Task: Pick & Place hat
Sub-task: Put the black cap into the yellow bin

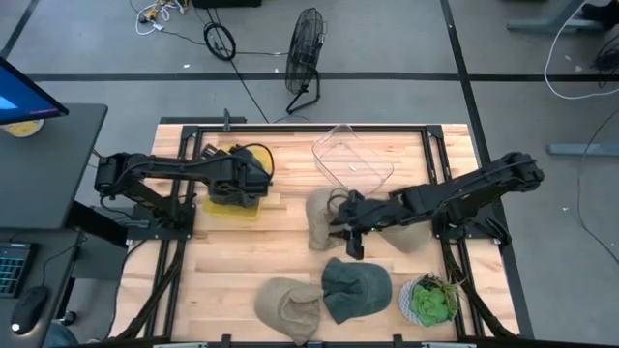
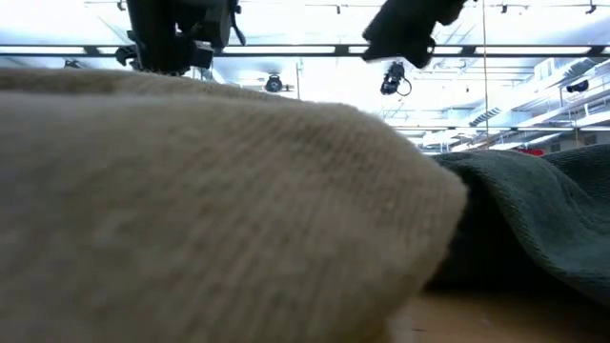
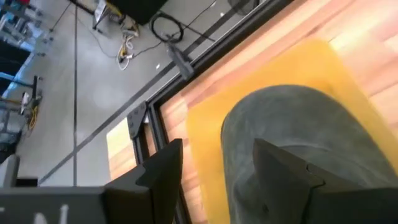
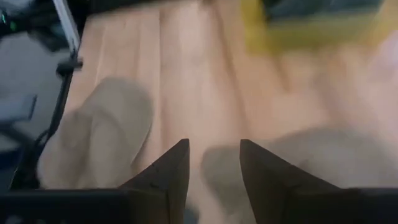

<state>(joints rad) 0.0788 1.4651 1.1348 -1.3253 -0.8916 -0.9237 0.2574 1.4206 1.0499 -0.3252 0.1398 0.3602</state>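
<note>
A dark grey hat [image 3: 292, 130] lies in a yellow tray [image 1: 235, 206] at the table's left far part. My left gripper [image 3: 217, 177] is open right above the hat, one finger over it, the other beside it. My right gripper [image 4: 213, 171] is open and hovers above a beige hat at mid table. A second beige hat [image 1: 408, 237] lies under the right arm. Near the front edge lie a green hat [image 1: 356, 288] and a third beige hat [image 1: 288, 307]; these two also fill the low view as the beige hat [image 2: 191, 210] and the green hat [image 2: 534, 219]. My left gripper comes at the grey hat's crown [image 3: 249, 143] slanting from above, fingers spread. One finger [image 3: 286, 174] shows in front of the hat; I cannot tell whether it touches it. The hat rests in the tray.
A clear plastic box [image 1: 351, 159] stands at the far middle of the table. A small potted plant [image 1: 430, 298] stands at the near right corner. Bare wood lies between the tray and the beige hats. A monitor and keyboard are off the table's left side.
</note>
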